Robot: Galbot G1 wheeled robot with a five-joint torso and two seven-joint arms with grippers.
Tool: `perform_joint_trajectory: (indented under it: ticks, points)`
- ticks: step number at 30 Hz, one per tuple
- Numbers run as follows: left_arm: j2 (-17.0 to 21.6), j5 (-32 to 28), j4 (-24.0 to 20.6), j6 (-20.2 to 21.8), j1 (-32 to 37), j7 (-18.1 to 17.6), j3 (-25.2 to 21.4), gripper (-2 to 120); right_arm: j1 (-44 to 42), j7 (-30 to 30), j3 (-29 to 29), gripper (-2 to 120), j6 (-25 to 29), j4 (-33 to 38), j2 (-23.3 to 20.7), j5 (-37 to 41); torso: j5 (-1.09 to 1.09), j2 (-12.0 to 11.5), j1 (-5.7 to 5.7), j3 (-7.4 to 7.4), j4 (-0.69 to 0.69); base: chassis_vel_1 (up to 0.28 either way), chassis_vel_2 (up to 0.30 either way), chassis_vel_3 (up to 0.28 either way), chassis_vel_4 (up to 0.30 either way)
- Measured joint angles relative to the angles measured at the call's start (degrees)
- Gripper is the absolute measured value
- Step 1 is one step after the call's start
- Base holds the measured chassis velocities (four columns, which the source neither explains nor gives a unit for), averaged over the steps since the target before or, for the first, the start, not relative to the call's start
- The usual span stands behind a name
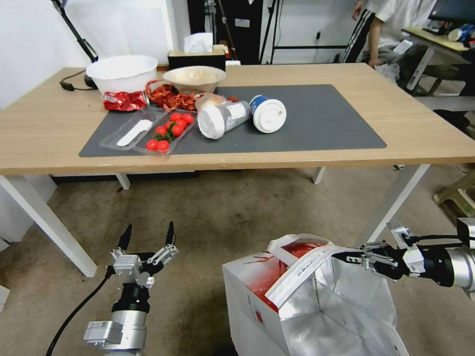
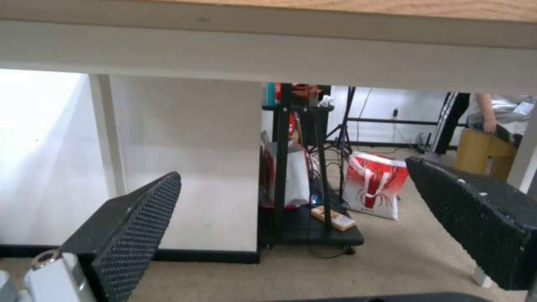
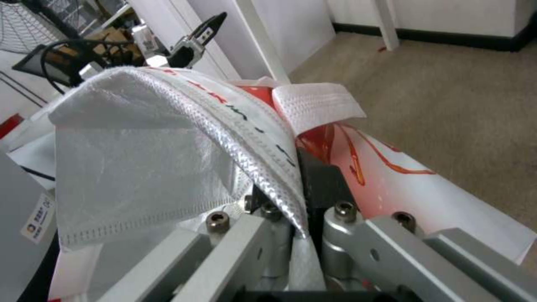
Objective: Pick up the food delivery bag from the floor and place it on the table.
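The food delivery bag (image 1: 307, 306), red and white with silver foil lining, stands open in front of the table (image 1: 420, 133), low over the floor (image 1: 222, 217). Its base is out of view. My right gripper (image 1: 354, 258) is shut on the bag's foil-lined top edge. In the right wrist view the edge (image 3: 246, 126) runs down between the fingers of the right gripper (image 3: 299, 167). My left gripper (image 1: 147, 236) hangs open to the left of the bag, apart from it, holding nothing. Its pads (image 2: 140, 218) point under the table.
On and behind the dark mat (image 1: 316, 123) lie two tipped cups (image 1: 267, 113), a tray of tomatoes (image 1: 168, 131), bowls (image 1: 121, 71) and a tissue box (image 1: 198, 54). White table legs (image 1: 391, 202) stand just beyond the bag. Under the table a black trolley (image 2: 302, 176) and another red-white bag (image 2: 375, 188) show.
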Motion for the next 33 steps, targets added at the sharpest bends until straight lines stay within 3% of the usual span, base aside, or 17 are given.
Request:
perform_joint_trajectory:
  ticks: [17,33]
  points:
    - [-0.04,0.09,0.00,0.15,0.04,-0.02,0.10,100,0.09,-0.23,-0.08,0,0.08,-0.18,-0.06,-0.43,0.00,3.00,1.14,1.88,0.00,0.000,0.000,0.000,0.000]
    - [0.24,-0.08,-0.26,0.52,-0.13,-0.09,-0.06,100,0.15,-0.49,0.04,0,0.04,-0.10,-0.21,-0.56,0.00,7.49,2.87,4.63,0.00,0.000,0.000,0.000,0.000]
